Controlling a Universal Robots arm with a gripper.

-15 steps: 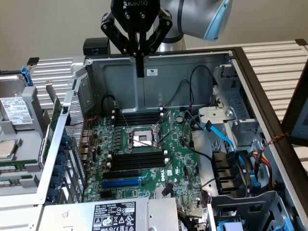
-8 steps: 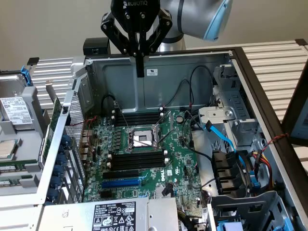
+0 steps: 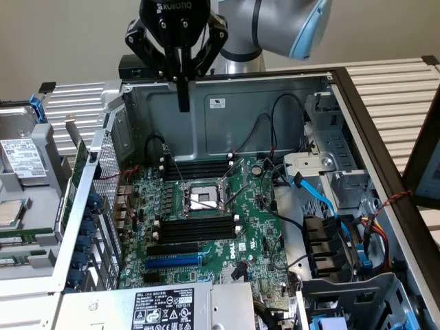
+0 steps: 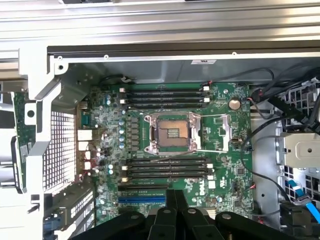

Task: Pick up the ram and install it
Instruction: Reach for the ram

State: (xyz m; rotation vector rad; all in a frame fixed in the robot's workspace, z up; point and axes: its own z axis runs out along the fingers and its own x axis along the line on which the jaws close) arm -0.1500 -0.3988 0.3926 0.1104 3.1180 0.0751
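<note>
Closest to the wrist camera, the gripper (image 4: 175, 196) is showing its black fingers pressed flat together. Nothing is sitting between them, so it is carrying nothing. In the exterior view the gripper (image 3: 183, 102) is hanging high over the open computer case (image 3: 275, 89), its joined tips pointing down in front of the case's far wall.

Starting at the exterior view's left, a drive with a white label (image 3: 20, 155) is lying outside the case. Next to it the ram (image 3: 77, 177) is standing on its long edge as a thin green stick, leaning just beside the perforated wall (image 3: 104, 172) on the outer side of the case. It is sitting well apart from the gripper, lower than the tips and off to the exterior view's left of them. The wrist camera is also catching the ram (image 4: 19, 145), running along the outside of that same wall.

Moving rightward, the green motherboard (image 3: 258, 230) is lying flat on the case floor. Two banks of black memory slots (image 3: 196, 230) are flanking the processor socket (image 3: 201, 199), and a blue expansion slot (image 3: 172, 262) is lying just beside the nearer bank. Further right, a blue cable (image 3: 317, 196) is looping toward the drive cage (image 3: 337, 161).
</note>
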